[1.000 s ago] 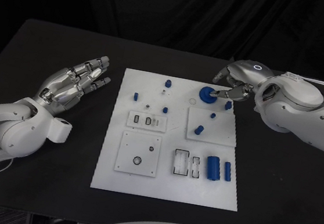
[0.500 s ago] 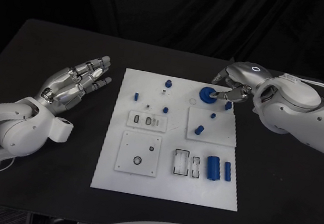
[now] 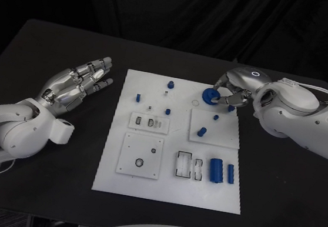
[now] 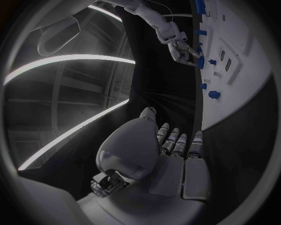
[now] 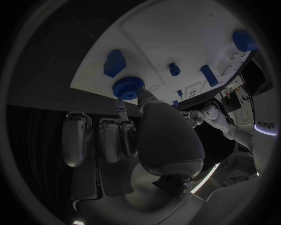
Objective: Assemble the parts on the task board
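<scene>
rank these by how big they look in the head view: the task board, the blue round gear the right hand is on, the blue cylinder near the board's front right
1. task board, largest by far
2. blue cylinder
3. blue round gear, held by the right hand and partly covered by its fingers, so its rank against the cylinder is unsure

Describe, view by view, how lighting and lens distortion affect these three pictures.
Head view: straight edges; the white task board stands out against a dark table. Left wrist view: fisheye bends the board's edge; bright light strips curve overhead. Right wrist view: circular, dim; the blue gear stays clear.
</scene>
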Robot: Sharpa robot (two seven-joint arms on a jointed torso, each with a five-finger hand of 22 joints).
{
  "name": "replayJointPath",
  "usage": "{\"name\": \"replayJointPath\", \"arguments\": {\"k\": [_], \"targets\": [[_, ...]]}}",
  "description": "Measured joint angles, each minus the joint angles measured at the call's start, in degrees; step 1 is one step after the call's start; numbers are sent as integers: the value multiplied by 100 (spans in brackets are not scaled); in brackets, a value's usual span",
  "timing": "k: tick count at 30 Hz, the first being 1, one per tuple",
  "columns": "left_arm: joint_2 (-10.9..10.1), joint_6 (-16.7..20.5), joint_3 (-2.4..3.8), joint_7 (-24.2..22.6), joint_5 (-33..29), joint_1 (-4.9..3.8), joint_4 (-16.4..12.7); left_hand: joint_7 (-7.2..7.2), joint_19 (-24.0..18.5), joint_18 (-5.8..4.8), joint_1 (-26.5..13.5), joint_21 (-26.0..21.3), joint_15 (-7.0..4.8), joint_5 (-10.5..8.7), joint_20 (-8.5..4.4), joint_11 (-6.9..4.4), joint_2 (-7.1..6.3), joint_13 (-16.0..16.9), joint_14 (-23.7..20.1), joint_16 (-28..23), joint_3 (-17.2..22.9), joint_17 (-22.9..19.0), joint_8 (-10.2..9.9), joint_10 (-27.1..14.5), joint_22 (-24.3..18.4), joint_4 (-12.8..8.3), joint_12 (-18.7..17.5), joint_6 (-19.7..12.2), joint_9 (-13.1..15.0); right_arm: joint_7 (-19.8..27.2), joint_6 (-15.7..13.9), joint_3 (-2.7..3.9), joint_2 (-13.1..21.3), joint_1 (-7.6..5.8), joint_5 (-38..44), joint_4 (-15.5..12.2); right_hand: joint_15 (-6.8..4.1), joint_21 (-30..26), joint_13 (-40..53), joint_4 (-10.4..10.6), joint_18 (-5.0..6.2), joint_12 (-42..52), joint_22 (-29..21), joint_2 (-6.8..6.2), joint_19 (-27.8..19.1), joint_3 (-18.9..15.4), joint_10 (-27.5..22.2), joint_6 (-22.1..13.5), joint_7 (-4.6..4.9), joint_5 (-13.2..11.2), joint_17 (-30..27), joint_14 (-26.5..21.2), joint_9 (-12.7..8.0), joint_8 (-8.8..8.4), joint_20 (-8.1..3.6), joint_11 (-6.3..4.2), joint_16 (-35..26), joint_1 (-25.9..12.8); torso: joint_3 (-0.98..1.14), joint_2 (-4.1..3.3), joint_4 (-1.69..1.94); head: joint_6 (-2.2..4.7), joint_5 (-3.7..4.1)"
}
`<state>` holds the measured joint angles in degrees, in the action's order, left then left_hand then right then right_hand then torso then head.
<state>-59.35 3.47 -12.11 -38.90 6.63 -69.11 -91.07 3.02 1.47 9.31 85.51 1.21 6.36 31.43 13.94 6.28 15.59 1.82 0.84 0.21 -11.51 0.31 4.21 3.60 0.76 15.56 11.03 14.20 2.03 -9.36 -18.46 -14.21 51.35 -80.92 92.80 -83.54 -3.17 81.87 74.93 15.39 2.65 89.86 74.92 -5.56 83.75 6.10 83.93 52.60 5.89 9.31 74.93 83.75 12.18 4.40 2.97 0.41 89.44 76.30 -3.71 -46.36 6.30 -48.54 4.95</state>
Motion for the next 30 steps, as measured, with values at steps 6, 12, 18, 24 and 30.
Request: {"name": "replayJointPath", "arguments": {"k": [6, 12, 18, 24, 30], "targets": [[16, -14, -2, 0, 0, 0, 17, 6, 0, 0, 0, 0, 0, 0, 0, 0, 0, -2, 0, 0, 2, 0, 0, 0, 0, -2, -7, -6, 0, -28, 24, 2, -35, 30, -1, 21, 0, 0, 0, -87, 0, 0, 0, 32, 20, 34, 0, 225, 1, 288, 0, 0, 79, 92, 20, 0, 0, 109, 1, -1, -1, 0, 0], [20, -36, -4, 0, 0, 0, 29, 80, 16, 0, 22, 0, 0, 0, 16, -11, 22, -5, 0, 0, 34, 0, 0, -11, 0, -34, -23, 24, 1, -42, 27, 11, -50, 33, -4, 23, 0, 0, 0, -242, 0, 0, -1, 30, 20, 83, 0, 433, -18, 801, 0, 0, 188, 195, 20, 0, 0, 244, 2, -1, -1, -3, -3], [17, -55, -4, 0, 0, 0, 29, 161, 21, 0, 22, 0, 0, 0, 22, -24, 22, -5, 0, 0, 40, 0, 0, -23, 0, -40, -23, 104, 12, -53, 30, 25, -59, 33, -8, 19, 1, -24, -1, -429, 1, 0, -1, 0, 20, 142, 0, 502, 10, 1327, -1, 0, 228, 274, 20, 0, 0, 471, 2, -1, -1, 6, -2], [16, -69, -5, 0, 0, 0, 29, 162, 21, 0, 22, 0, 0, 0, 21, -24, 22, -5, 0, 0, 40, 0, 0, -23, 0, -40, -23, 104, 12, -59, 26, 33, -61, 33, 65, -2, 1, -24, -1, -468, 1, 0, -1, 15, 20, 103, 0, 534, 44, 1796, -1, -1, 223, 274, 20, 1, 0, 590, 1, -1, -1, 21, 7], [16, -82, -5, 0, 0, 0, 29, 161, 21, 0, 22, 0, 0, 0, 21, -24, 22, -5, 0, 0, 40, 0, 0, -24, 0, -40, -23, 105, 12, -53, -44, 20, 4, 43, 170, -96, -22, -16, -1, -704, 2, 0, -2, -1, 20, 307, 0, 487, 0, 2462, -1, 22, -821, 274, 20, 1, 0, 619, -1, -1, -1, 35, -18]]}}
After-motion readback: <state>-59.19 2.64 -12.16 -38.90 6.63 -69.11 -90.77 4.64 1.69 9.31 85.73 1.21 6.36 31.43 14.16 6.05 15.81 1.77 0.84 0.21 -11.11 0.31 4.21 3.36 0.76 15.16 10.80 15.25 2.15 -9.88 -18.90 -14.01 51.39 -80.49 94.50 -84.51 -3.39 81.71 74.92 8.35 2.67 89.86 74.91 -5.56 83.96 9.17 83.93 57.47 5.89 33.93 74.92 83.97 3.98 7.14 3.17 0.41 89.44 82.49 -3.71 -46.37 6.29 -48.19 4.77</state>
